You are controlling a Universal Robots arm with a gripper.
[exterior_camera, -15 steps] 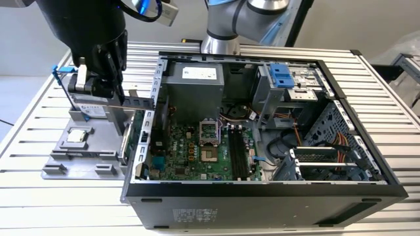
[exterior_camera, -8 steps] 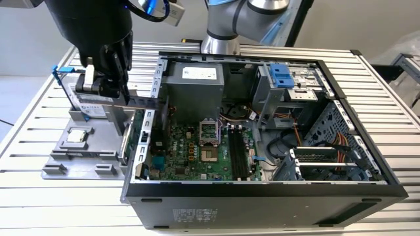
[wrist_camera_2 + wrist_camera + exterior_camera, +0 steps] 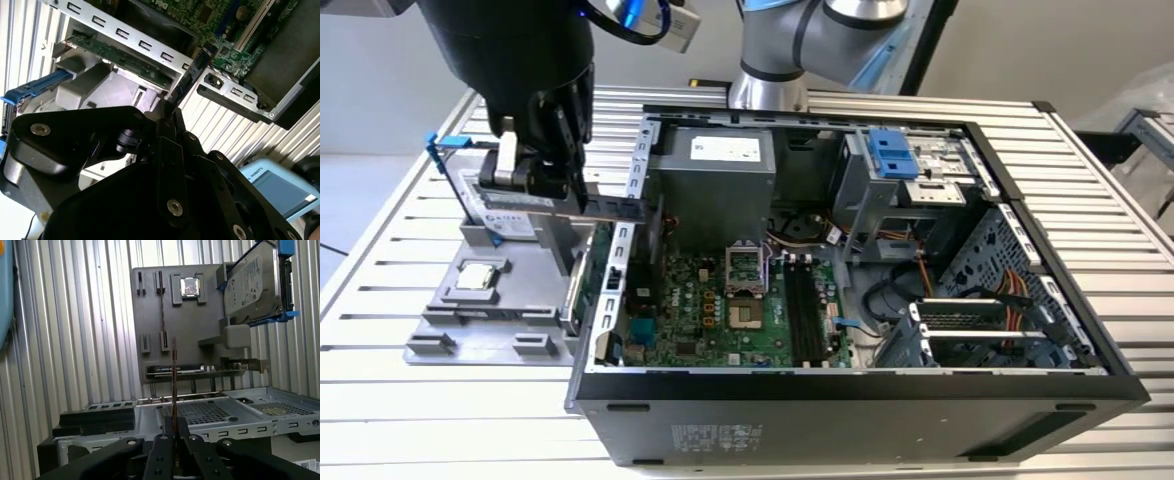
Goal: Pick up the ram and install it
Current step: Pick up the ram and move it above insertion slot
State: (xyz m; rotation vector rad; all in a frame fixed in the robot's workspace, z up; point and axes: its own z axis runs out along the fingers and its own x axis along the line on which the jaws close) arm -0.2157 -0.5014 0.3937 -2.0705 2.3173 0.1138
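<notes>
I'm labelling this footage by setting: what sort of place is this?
Probably a robotics lab bench for computer assembly: an open computer case lies on a slotted metal table, a grey tray beside it holds a hard drive, and the gripper holds the ram.

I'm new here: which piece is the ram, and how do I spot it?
Find the open computer case, then the grey tray at the exterior view's left. Above it the gripper clamps the ram: a thin stick, unlike the boxy hard drive or square chip.
</notes>
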